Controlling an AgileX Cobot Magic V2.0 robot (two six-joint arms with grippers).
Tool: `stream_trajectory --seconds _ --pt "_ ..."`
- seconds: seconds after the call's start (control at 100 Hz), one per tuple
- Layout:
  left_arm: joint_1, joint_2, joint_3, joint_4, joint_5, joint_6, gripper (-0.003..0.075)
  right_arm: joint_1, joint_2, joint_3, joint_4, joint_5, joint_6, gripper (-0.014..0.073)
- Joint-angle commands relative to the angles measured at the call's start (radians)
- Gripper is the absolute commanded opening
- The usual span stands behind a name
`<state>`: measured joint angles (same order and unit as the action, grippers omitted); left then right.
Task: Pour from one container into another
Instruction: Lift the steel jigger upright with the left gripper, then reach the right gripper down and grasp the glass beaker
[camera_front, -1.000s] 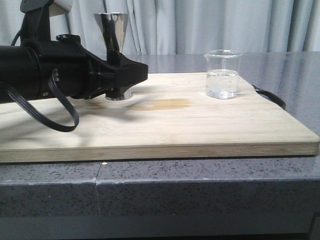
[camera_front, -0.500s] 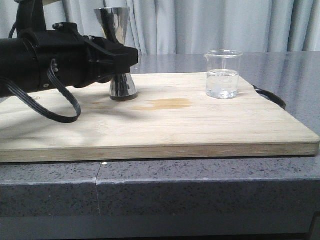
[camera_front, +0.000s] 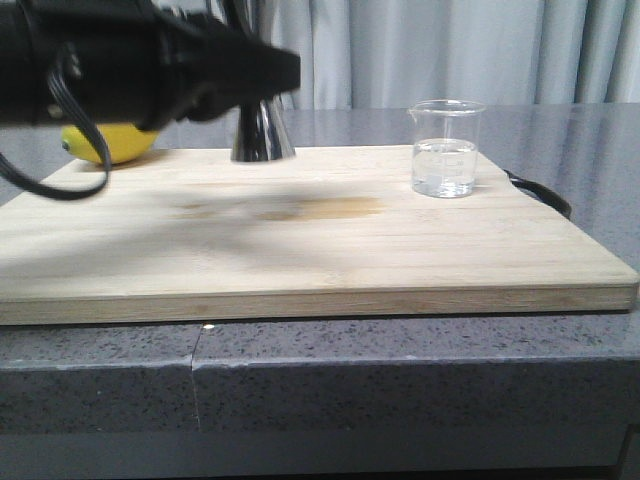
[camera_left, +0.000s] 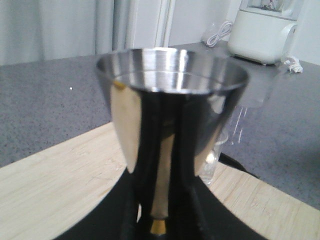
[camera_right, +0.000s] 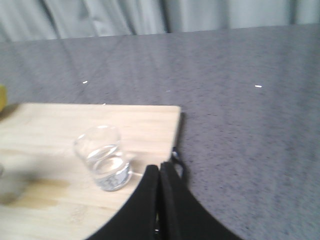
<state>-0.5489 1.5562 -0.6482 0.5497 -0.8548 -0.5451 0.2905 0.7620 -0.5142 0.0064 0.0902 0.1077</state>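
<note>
Jigger (camera_front: 262, 135), clamped at its waist by the left gripper (camera_front: 255, 85), hangs upper left of the front view; beaker (camera_front: 446, 148) stands right on the cutting board (camera_front: 320, 250), markings unreadable. Right gripper (camera_right: 160, 200) fingers pressed together, seen only from its wrist.

You are looking at a grey speckled counter (camera_front: 420, 360) that is carrying a pale wooden board (camera_front: 330, 250). The board is lying flat on it and is filling most of the front view, with a dark handle (camera_front: 540, 192) sticking out at its right side. A brownish stain (camera_front: 330, 208) is showing near the middle of the board. A beaker (camera_front: 446, 148) is standing upright on the board near the far right corner, and clear liquid is sitting in its lower part. A yellow fruit (camera_front: 105, 143) is resting at the far left corner; you cannot tell if it is touching the board or the counter.
</note>
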Motion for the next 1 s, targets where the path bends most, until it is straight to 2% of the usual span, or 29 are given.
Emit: stream_trajectory --seconds 0.0,0.07,0.17,0.22,0.29,0.39,0.68,0.99 --pt "-0.006 -0.099 -0.023 -0.013 -0.033 -0.039 -0.002 0.033 0.039 -0.014 -0.046 -0.119 -0.012 0.0017" --pt "-0.006 -0.133 -0.023 -0.006 -0.01 -0.042 -0.002 0.046 0.084 -0.014 -0.048 -0.136 -0.012 0.0149" --pt "-0.006 -0.163 -0.023 -0.003 0.014 -0.044 -0.002 0.052 0.158 -0.014 -0.044 -0.176 -0.012 0.0436" --pt "-0.006 -0.172 -0.023 0.003 0.019 -0.046 -0.002 0.052 0.19 -0.014 -0.043 -0.186 -0.012 0.0551" --pt "-0.006 -0.176 -0.023 0.015 0.024 -0.048 -0.002 0.052 0.228 -0.014 -0.043 -0.199 -0.012 0.0634" --pt "-0.006 -0.178 -0.023 0.03 0.026 -0.08 -0.002 0.052 0.277 -0.007 -0.043 -0.262 -0.012 0.0631" --pt "-0.006 -0.178 -0.023 0.04 0.03 -0.09 -0.002 0.103 0.408 0.068 -0.142 -0.649 -0.012 0.0631" --pt "-0.006 -0.178 -0.023 0.04 0.032 -0.09 -0.002 0.105 0.559 0.067 -0.174 -0.891 -0.012 0.0631"
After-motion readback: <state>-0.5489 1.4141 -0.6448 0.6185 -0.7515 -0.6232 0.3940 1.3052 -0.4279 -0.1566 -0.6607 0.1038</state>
